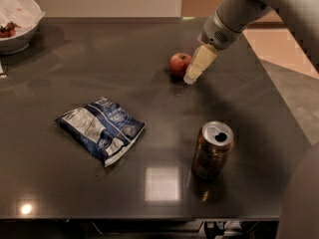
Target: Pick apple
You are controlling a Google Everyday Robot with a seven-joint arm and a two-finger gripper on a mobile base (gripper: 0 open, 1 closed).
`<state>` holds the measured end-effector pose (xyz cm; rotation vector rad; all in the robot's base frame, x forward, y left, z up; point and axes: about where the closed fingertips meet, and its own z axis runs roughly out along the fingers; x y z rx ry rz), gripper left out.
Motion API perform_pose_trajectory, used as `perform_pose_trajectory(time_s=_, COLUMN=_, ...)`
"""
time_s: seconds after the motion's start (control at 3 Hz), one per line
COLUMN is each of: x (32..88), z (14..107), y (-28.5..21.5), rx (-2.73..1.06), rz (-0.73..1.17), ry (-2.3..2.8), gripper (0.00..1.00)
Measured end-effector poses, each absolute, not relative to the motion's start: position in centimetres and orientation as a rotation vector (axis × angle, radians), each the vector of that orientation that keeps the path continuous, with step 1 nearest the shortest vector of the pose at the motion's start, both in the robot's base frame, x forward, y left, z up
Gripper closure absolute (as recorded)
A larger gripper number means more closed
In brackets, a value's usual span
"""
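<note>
The apple, small, round and red with a yellowish patch, sits on the dark table toward the far middle. My gripper comes in from the upper right on a grey arm, its pale fingers pointing down and left. Its tip is just right of the apple, very close to or touching its side. The apple is not lifted.
A gold drink can stands upright at the front right. A blue and white snack bag lies at the front left. A white bowl with dark red berries sits at the far left corner. The table's right edge borders a pale floor.
</note>
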<state>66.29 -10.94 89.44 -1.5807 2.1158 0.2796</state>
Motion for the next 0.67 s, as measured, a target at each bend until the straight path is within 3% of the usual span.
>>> perform_pose_trajectory(time_s=0.67, x=69.3, z=85.9, y=-8.9, rx=-1.540, rz=0.347, ry=2.138, gripper=0.00)
